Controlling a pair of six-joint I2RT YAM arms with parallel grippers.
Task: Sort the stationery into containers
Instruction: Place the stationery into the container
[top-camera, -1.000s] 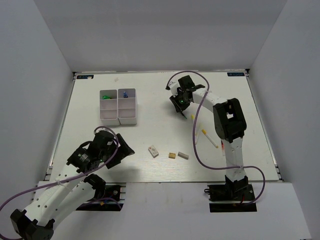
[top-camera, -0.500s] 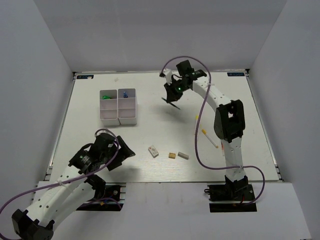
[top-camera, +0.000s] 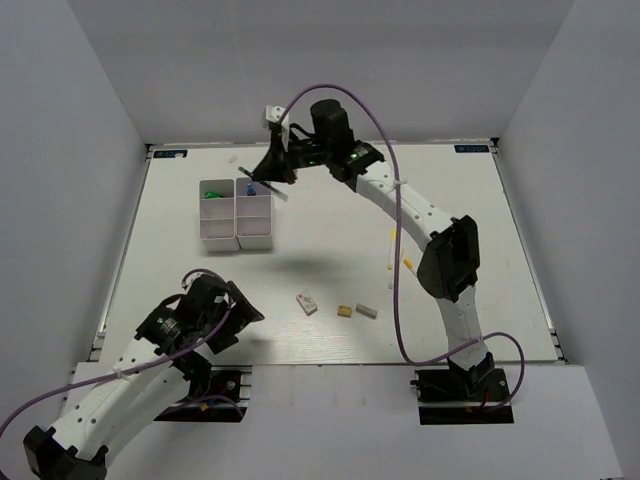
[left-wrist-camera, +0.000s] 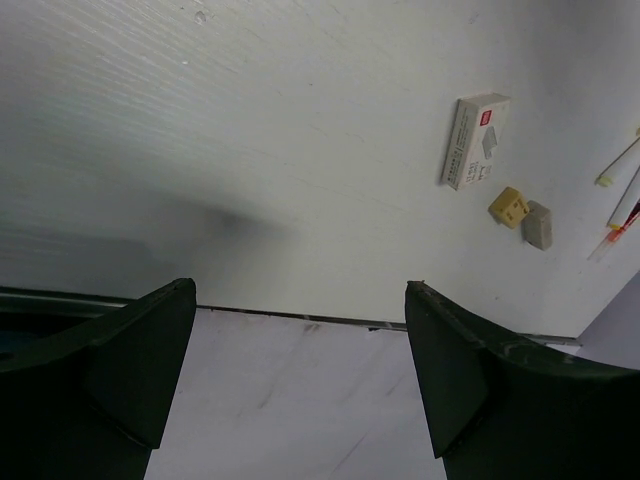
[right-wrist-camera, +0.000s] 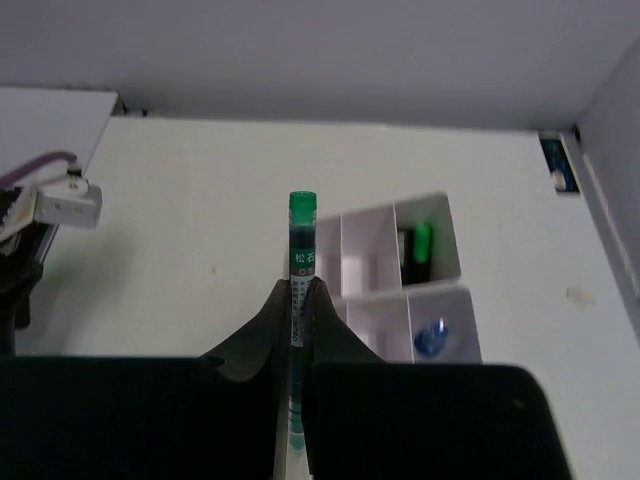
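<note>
Right wrist view: the right gripper (right-wrist-camera: 297, 300) is clamped on a green pen (right-wrist-camera: 301, 225), cap pointing away. Its white label bears Chinese characters, too small to read surely. Beyond lies the tray (right-wrist-camera: 380, 293), a green highlighter (right-wrist-camera: 422, 243) in one far compartment and a blue bottle (right-wrist-camera: 430, 340) in the one next to it

Top view: the right arm reaches far and left, and the pen hangs over the tray's far end. The left gripper (top-camera: 222, 312) sits low at the near left

Left wrist view: the left jaws stand wide apart, holding nothing. A white box (left-wrist-camera: 477, 140) carries a red mark and unreadable print. A yellow eraser (left-wrist-camera: 508, 206) and a grey eraser (left-wrist-camera: 538, 224) lie just beside each other. Sticks (left-wrist-camera: 618, 165) and a red pen (left-wrist-camera: 618, 228) lie at the right edge
</note>
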